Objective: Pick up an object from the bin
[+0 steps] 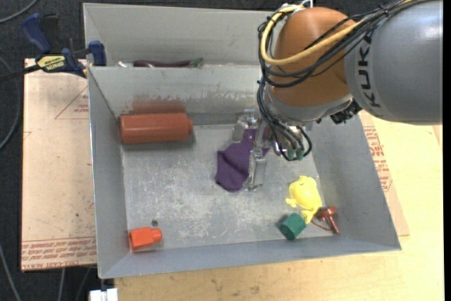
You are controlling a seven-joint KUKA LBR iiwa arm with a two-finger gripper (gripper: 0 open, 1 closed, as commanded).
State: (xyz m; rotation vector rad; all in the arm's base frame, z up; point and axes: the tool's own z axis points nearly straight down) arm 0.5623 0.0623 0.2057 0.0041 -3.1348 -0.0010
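My gripper [255, 176] reaches down below the orange wrist cover into the middle of the bin, slightly right of centre. A soft purple thing [232, 167], crumpled and dark violet, lies right against its left side and rises toward it at the top. Whether the gripper grips the purple thing is hidden by the arm. A yellow toy-like thing [304, 194] lies to the lower right of the gripper, apart from it.
A reddish-brown cylinder [156, 128] lies against the back wall at the left. A green block [292, 225] and a small red-brown piece [327, 218] sit at the front right. An orange block [144, 238] rests in the front left corner.
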